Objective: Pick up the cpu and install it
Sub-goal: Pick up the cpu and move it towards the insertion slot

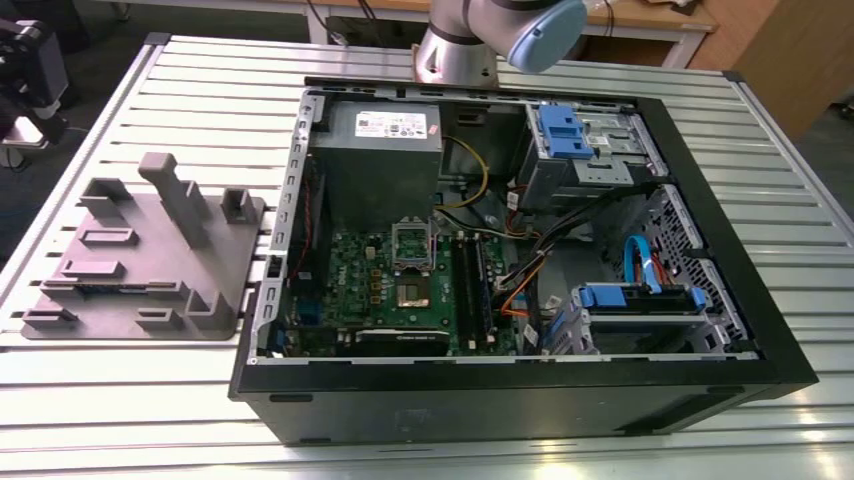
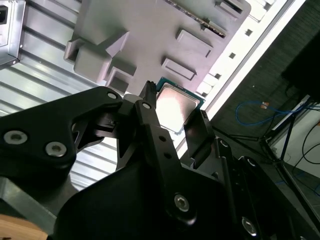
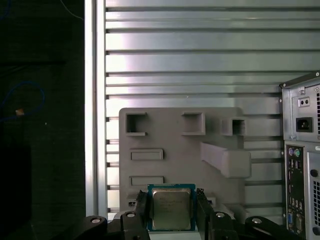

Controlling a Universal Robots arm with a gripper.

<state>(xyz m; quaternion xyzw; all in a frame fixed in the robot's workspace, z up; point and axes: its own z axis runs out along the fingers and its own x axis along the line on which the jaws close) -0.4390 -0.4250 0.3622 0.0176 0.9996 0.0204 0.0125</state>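
Gripping the cpu [image 3: 171, 209] by two opposite edges, the end effector [image 3: 172, 211] has its dark fingers [image 3: 202, 210] clenched on the chip, one on each side, in both wrist views. The cpu's pale metal top faces the cameras, with a thin green rim showing around it in the second wrist view [image 2: 175, 107]. Judging by how large it looks against the grey fixture [image 3: 175, 145] behind it, the chip hangs in the air above the fixture and apart from it.

The fixture is a flat grey plate with raised blocks and shallow pockets, lying on the ribbed metal bench [image 3: 175, 50]. In the exterior view it [image 1: 147, 260] sits just beside the open computer case [image 1: 534, 400], on the exterior view's left. Inside the case the green motherboard [image 1: 367, 300] lies flat, and the metal-framed socket [image 1: 411, 268] near its middle stands open with a dark centre. A grey power supply [image 1: 380, 150] sits beyond the board, near the arm's base [image 1: 461, 50].
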